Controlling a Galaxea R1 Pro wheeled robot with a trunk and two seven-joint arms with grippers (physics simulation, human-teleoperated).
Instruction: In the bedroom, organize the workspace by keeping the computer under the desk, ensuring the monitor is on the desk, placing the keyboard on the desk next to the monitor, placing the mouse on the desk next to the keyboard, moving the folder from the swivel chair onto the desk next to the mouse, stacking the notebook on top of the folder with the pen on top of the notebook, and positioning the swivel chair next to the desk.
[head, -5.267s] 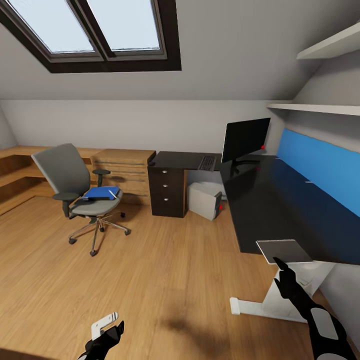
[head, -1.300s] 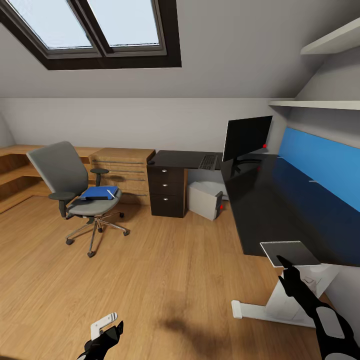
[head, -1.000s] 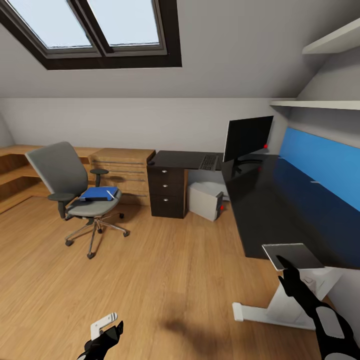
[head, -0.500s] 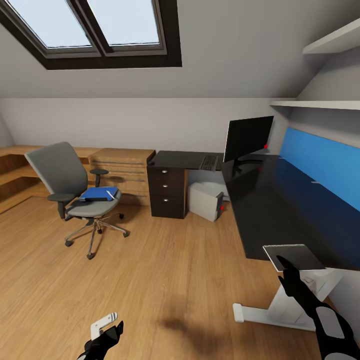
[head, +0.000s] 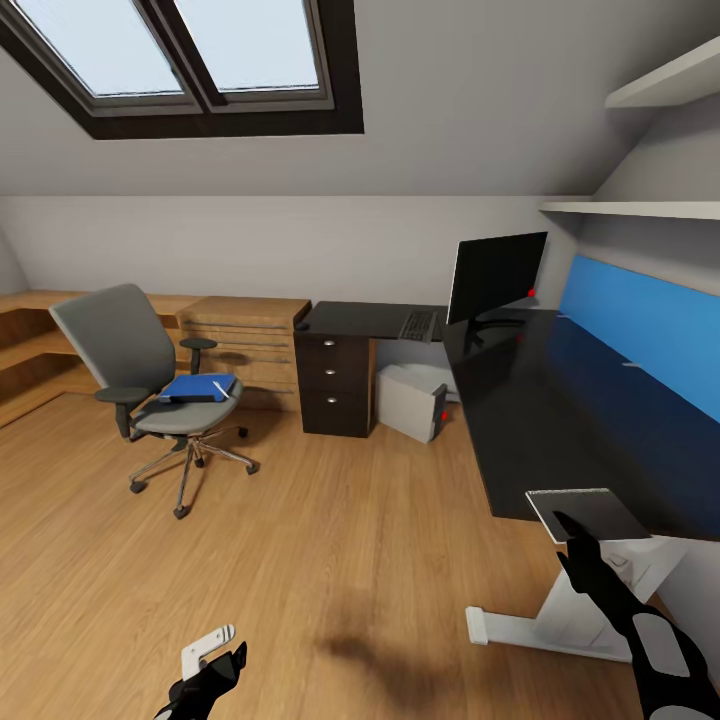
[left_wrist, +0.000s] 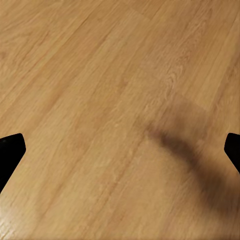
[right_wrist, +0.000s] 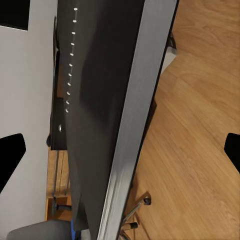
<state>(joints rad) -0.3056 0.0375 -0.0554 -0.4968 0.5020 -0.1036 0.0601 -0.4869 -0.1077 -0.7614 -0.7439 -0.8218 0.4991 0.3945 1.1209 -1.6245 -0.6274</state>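
A light wood floor (head: 330, 540) fills the lower frame under grey walls and a skylight (head: 190, 60) at upper left. The black table (head: 560, 410) runs along the right, carrying the monitor (head: 495, 277) and keyboard (head: 417, 324), the computer (head: 410, 400) beneath. At left centre, the folder (head: 200, 386) lies on the swivel chair (head: 150, 390). The right pincer (head: 568, 528) grips the notebook (head: 587, 512) at lower right; the left pincer (head: 215, 665) gapes wide.

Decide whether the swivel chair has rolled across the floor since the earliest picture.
No. The swivel chair keeps its place beside the wooden drawer chest; its slight leftward shift matches the whole view's.
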